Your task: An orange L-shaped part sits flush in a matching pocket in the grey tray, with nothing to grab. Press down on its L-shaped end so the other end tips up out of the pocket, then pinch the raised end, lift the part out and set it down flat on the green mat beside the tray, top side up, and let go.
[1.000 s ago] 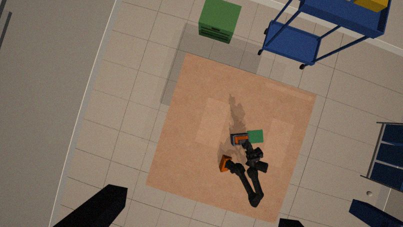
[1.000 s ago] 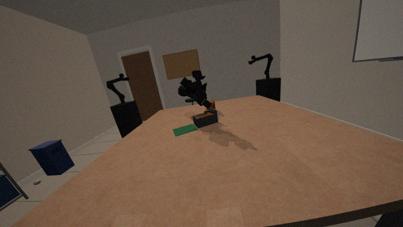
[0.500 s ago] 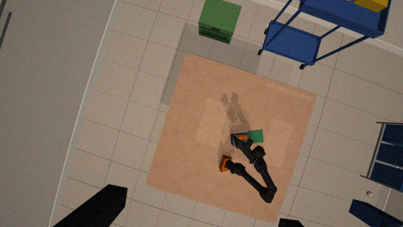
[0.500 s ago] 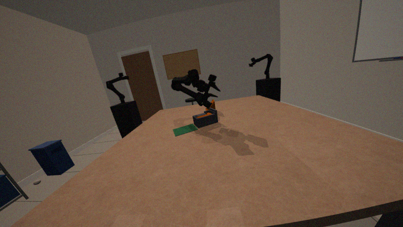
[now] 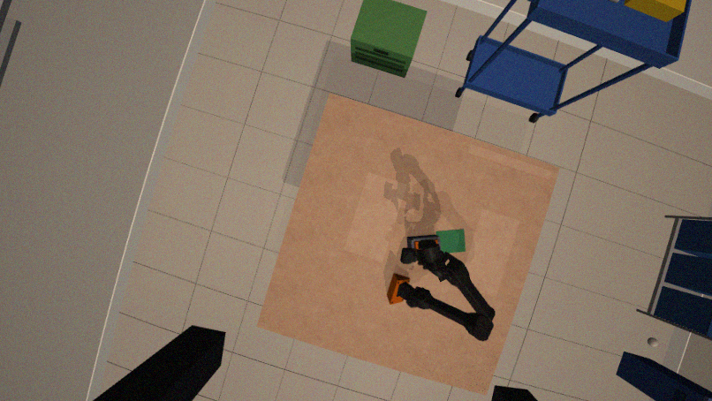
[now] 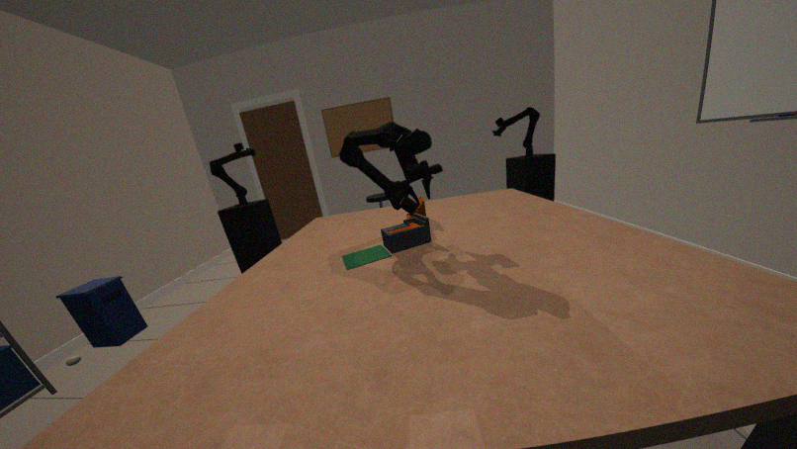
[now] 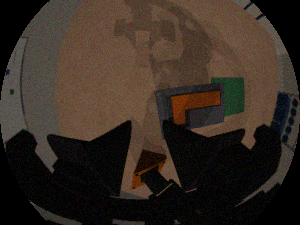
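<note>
The orange L-shaped part lies level in the pocket of the grey tray. In the wrist view its short leg is at the left and its plain end points toward the green mat, which is bare. My gripper is partly open with nothing between the fingers, above the table. In the wrist view the right fingertip overlaps the tray's lower left corner; the tray and part lie up and right of the fingers. The arm hides some of the part in the top view.
The arm's orange base stands on the table close to the tray. In the wrist view the base shows below and between the fingers. The mat lies beside the tray's end. The arm's shadow falls across the table beyond the tray.
</note>
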Tool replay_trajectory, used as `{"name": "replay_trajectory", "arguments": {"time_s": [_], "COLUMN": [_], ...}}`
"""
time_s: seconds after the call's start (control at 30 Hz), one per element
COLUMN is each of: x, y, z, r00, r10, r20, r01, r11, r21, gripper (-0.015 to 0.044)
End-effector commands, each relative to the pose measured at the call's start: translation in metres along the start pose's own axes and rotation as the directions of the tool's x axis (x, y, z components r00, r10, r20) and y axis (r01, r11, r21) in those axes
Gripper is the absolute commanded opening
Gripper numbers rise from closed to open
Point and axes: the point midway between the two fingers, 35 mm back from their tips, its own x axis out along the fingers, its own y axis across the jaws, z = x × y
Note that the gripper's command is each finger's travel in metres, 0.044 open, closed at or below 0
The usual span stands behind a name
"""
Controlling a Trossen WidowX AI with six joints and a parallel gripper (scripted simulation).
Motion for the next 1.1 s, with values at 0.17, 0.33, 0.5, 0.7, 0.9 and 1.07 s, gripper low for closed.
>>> {"name": "replay_trajectory", "arguments": {"time_s": [0.17, 0.33, 0.5, 0.7, 0.9, 1.07], "x": [-0.009, -0.007, 0.030, 0.062, 0.064, 0.071], "y": [-0.009, -0.010, -0.018, -0.028, -0.028, -0.030], "z": [0.001, 0.001, 0.001, -0.005, -0.005, -0.005], "r00": [0.968, 0.968, 0.969, 0.968, 0.968, 0.968], "r10": [-0.235, -0.234, -0.234, -0.237, -0.237, -0.237], "r20": [-0.087, -0.086, -0.085, -0.086, -0.085, -0.085], "r01": [0.211, 0.211, 0.210, 0.214, 0.214, 0.214], "r11": [0.952, 0.952, 0.953, 0.952, 0.952, 0.952], "r21": [-0.220, -0.220, -0.220, -0.219, -0.219, -0.219], "gripper": [0.0180, 0.0180, 0.0180, 0.0180, 0.0180, 0.0180]}}
